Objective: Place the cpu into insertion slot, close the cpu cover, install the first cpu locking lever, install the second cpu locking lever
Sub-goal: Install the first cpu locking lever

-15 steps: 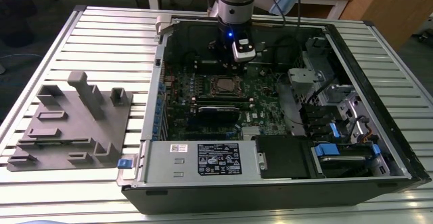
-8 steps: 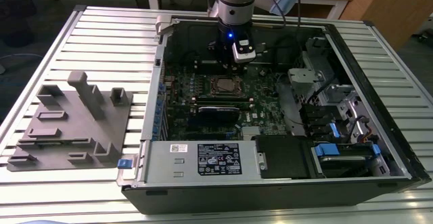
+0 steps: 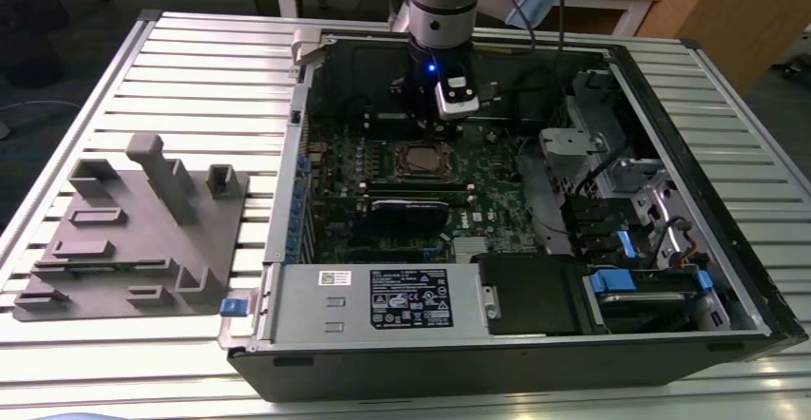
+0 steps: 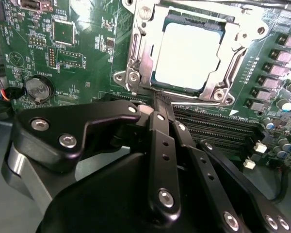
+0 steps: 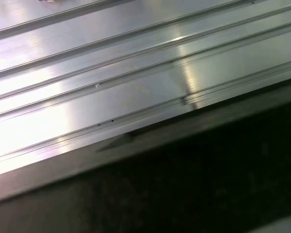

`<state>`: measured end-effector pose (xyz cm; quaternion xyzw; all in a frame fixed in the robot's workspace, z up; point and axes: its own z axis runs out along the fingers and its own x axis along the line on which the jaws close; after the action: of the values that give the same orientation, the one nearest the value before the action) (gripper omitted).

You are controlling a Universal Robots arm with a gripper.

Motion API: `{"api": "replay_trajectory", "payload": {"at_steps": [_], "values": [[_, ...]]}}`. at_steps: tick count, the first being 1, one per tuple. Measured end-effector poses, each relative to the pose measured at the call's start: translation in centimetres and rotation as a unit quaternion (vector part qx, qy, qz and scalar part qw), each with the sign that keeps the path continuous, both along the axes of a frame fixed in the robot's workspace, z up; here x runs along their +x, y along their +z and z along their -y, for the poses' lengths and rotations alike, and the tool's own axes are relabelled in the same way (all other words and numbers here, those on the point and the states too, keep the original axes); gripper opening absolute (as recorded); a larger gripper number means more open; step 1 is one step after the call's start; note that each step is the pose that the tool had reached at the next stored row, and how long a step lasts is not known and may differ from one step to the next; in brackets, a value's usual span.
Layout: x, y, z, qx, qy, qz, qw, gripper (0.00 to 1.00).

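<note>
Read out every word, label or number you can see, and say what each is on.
Black and white label on the silver metal box: print too small to read.
Small white sticker on the same box: too small to read.
White markings on the green circuit board: too blurred to read.
No text can be quoted.

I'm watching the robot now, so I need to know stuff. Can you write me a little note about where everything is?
The gripper is shut, with nothing between its fingers that I can see. In the second wrist view its tips sit at one edge of the cpu cover.
The cpu lies flat in the insertion slot on the green board.
Done: the cpu is placed, and the cover lies down over it with the chip showing through its window.
Left: the two locking levers. I cannot tell whether either is latched.
</note>
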<state>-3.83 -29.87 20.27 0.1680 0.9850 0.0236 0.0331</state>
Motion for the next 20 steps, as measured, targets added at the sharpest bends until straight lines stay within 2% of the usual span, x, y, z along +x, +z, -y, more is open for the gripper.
{"api": "replay_trajectory", "payload": {"at_steps": [3,7,12,18,20], "values": [[0.0,0.06,0.27,0.0090,0.000,0.0000,1.0000,0.11],[0.0,0.38,0.40,0.0161,0.000,0.0000,0.9999,0.11],[0.0,1.17,0.45,0.0191,0.000,0.0000,0.9998,0.11],[0.0,2.46,0.46,0.0201,0.000,0.0000,0.9998,0.11],[0.0,2.62,0.46,0.0213,0.000,0.0001,0.9998,0.11]]}}
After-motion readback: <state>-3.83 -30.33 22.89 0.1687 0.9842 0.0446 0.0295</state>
